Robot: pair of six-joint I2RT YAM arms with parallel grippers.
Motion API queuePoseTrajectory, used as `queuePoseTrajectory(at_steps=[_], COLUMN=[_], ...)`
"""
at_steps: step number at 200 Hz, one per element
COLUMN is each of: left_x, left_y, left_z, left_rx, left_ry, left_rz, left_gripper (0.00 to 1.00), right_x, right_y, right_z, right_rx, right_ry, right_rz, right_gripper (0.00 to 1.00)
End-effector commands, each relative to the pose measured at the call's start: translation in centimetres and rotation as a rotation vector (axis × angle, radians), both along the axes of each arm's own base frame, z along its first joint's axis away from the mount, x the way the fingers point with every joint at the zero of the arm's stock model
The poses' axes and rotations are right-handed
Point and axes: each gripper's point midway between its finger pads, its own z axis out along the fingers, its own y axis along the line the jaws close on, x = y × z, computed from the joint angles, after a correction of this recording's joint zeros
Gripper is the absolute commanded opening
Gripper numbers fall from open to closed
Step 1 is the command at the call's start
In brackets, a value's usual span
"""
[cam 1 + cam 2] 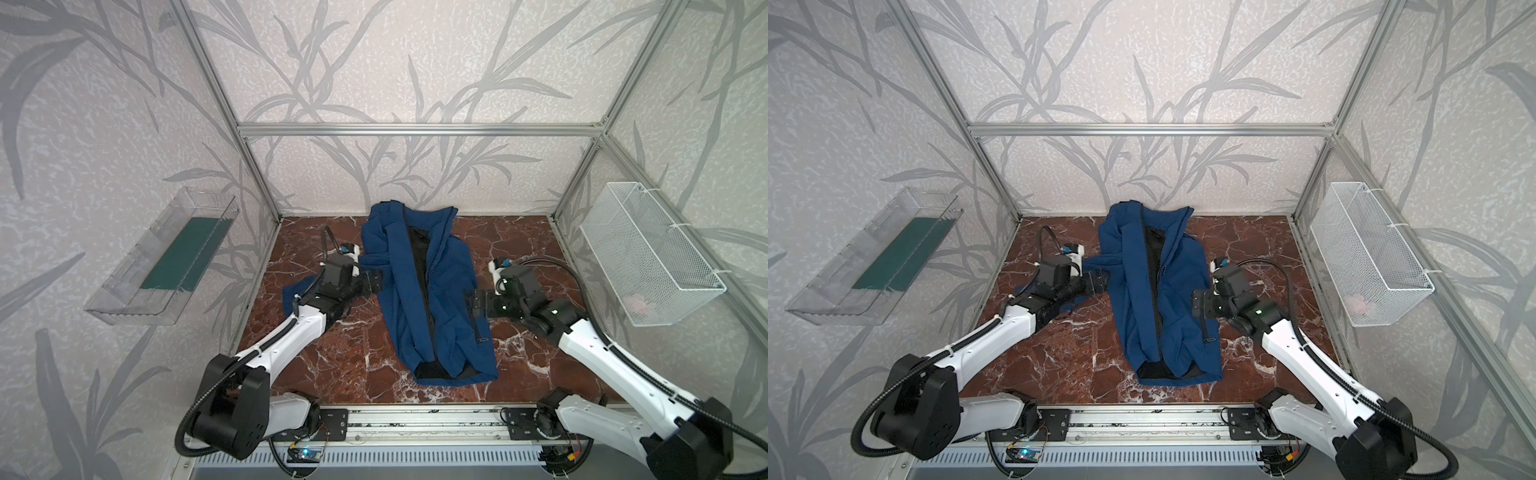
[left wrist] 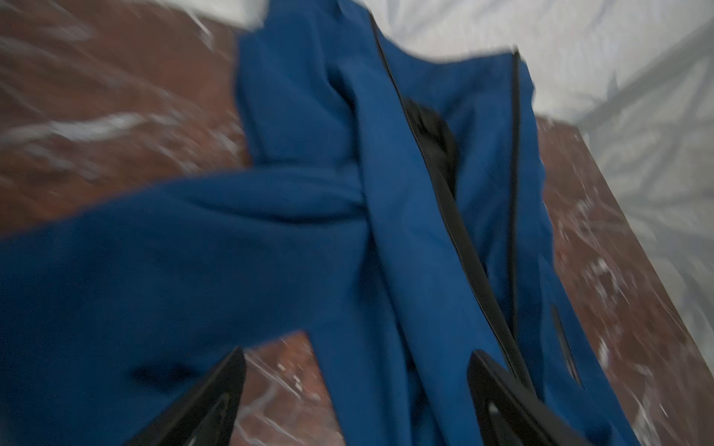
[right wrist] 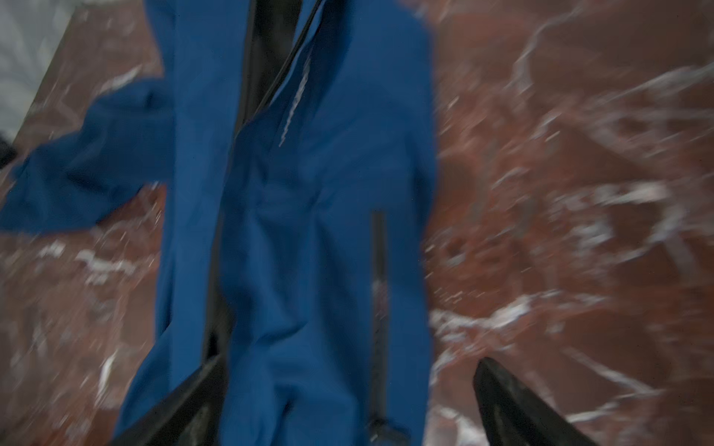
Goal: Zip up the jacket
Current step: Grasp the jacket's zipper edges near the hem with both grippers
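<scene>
Jacket [image 1: 451, 270] lay unzipped; my left gripper [image 1: 372, 282] and right gripper [image 1: 478, 303] stood wide, empty, flanking it, presumably to reach both zipper edges.

Leaf-patterned walls [image 1: 415, 62] surround a red marble floor [image 1: 332, 353].

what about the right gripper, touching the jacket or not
Cannot tell. In a top view the right gripper overlaps the edge of the jacket; the right wrist view is too blurred to show contact.
</scene>
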Motion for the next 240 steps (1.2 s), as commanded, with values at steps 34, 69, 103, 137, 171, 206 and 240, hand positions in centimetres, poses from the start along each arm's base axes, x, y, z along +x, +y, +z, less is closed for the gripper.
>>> queuePoseTrajectory(at_steps=[34,69,103,137,171,206,240], left_x=[-5.2,-5.8,-6.0,-6.4,-6.5,-6.5,-6.8], left_y=[-6.6,-7.3,-7.1,-6.6,-6.1,-5.8,-6.1], left_z=[-6.0,-6.3,-5.9,-5.1,-3.8,-3.4,-3.0], left_rx=[-0.055,-0.098,-0.102,-0.133,-0.153,-0.194,-0.216], left_ry=[0.279,0.331,0.329,0.311,0.295,0.290,0.291], left_rz=[-0.160,-0.145,-0.132,-0.104,-0.077,-0.034,-0.049], left_gripper=[0.87,0.86,0.86,0.84,0.84,0.85,0.85], right_x=[-5.6,-7.3,-8.0,-8.2,-8.2,-8.3,-7.7], right_y=[6.0,8.0,8.9,10.0,11.2,12.0,12.5], right_z=[-3.7,-4.4,-4.1,-4.9,-5.6,-6.1,-6.6], right_rx=[0.248,0.293,0.319,0.338,0.356,0.376,0.360], right_ry=[0.271,0.305,0.308,0.355,0.399,0.426,0.423], right_rz=[0.086,0.152,0.191,0.221,0.249,0.265,0.269], right_gripper=[0.87,0.71,0.61,0.56,0.49,0.41,0.38])
